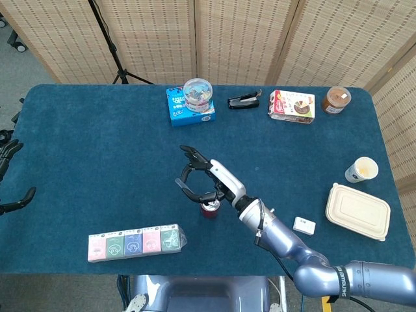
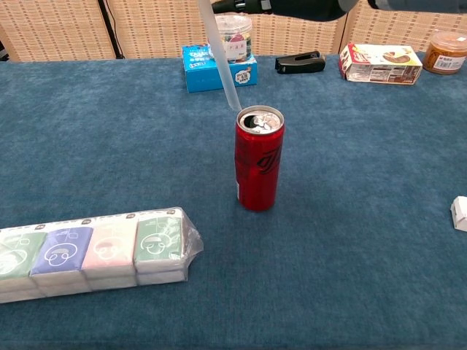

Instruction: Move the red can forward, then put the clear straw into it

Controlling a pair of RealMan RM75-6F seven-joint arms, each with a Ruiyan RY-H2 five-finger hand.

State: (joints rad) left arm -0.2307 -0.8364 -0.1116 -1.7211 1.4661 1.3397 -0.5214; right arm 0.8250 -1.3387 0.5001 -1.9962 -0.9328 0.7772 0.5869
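An opened red can [image 2: 258, 157] stands upright on the blue tablecloth near the table's middle; it also shows as the can [image 1: 209, 208] in the head view. My right hand [image 1: 203, 182] hovers over it and a little to its left, pinching the top of the clear straw [image 2: 221, 62]. The straw slants down to the right, and its lower tip hangs just outside the left side of the can's rim, not in the opening. Only the underside of the right hand [image 2: 292, 7] shows at the chest view's top edge. My left hand [image 1: 9, 174] sits off the table's left edge, fingers apart and holding nothing.
A row of tissue packs [image 2: 95, 251] lies front left of the can. Along the far edge sit a blue box [image 2: 219, 69] with a clear jar on top, a black stapler [image 2: 299, 62], a snack box [image 2: 379, 63] and a brown jar [image 2: 445, 51]. A paper cup [image 1: 361, 169] and a lunch box [image 1: 359, 212] are on the right.
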